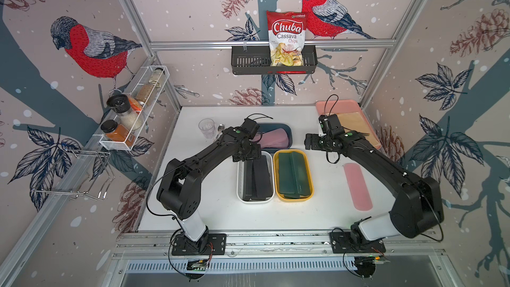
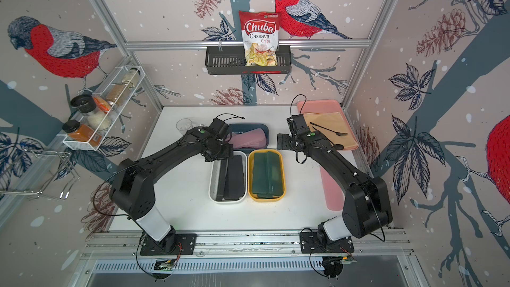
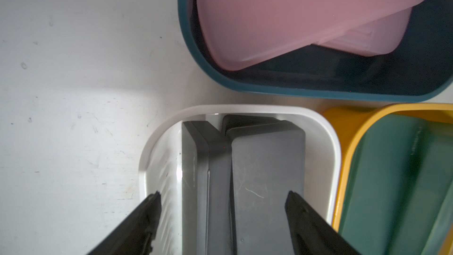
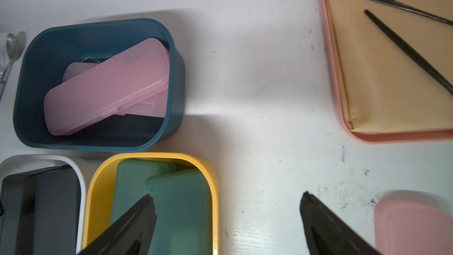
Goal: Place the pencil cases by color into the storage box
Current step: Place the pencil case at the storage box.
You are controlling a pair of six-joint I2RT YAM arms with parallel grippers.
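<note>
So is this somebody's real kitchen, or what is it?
Probably a pretend kitchen built for robot practice. A spice rack and a basket with a bag of chips hang on wallpapered panels in a bare metal frame, and two robot arms are bolted down at the front.

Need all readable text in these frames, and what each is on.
"Chuba": chip bag, large white script.
"Cassava Chips": same bag, under the brand.
Green logo at the bag's top: too small to read.
Embossed mark on a green pencil case, left wrist view: blurred.
Labels on the spice jars: unreadable.
</note>
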